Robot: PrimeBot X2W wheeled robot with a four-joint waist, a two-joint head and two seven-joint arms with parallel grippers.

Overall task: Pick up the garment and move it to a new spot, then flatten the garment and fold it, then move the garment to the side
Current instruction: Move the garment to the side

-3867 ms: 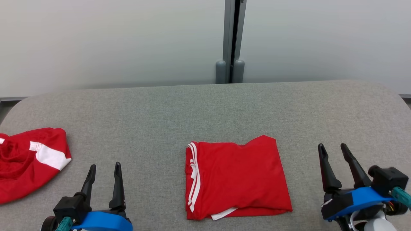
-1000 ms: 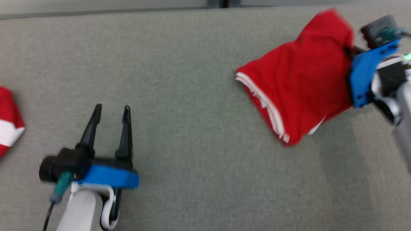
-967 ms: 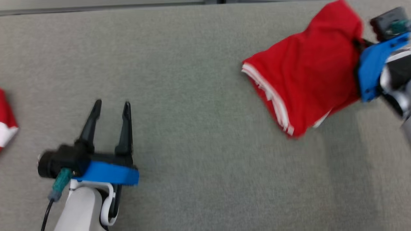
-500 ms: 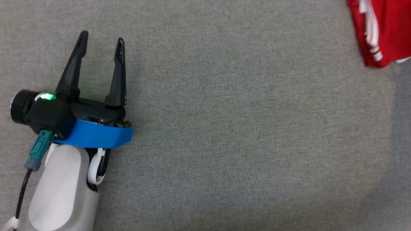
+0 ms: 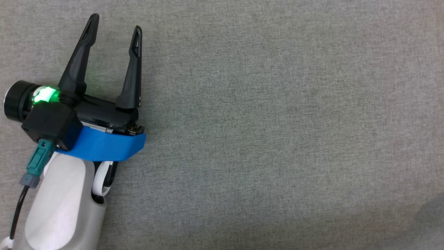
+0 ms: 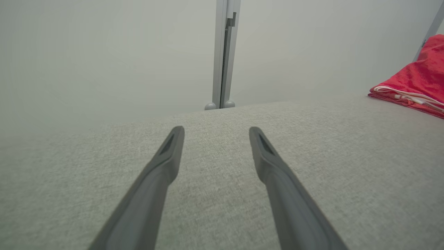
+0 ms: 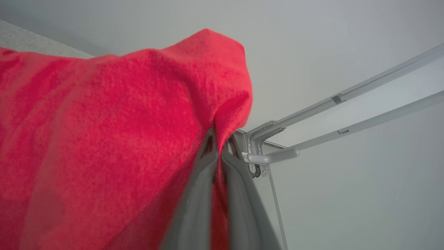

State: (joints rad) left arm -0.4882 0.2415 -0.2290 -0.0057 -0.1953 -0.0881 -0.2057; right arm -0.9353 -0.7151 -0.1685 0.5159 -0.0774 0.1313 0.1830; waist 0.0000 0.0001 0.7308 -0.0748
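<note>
The garment is a red folded piece with white stripes along one edge. In the left wrist view the garment (image 6: 414,86) lies far off at the right edge of the grey cushioned surface (image 6: 222,180). In the right wrist view the red garment (image 7: 104,139) hangs close in front, and my right gripper (image 7: 218,139) is shut on a pinched fold of it. My left gripper (image 5: 114,29) hovers over the grey surface (image 5: 277,121) at the left of the head view, open with nothing between its fingers (image 6: 166,156).
A pale wall with a grey vertical post (image 6: 224,52) stands behind the surface's far edge. Grey metal rails (image 7: 347,111) cross the right wrist view beside the held cloth.
The head camera has swung down and left, so the red garment and the right arm have slipped out of its picture. The left gripper stays open.
</note>
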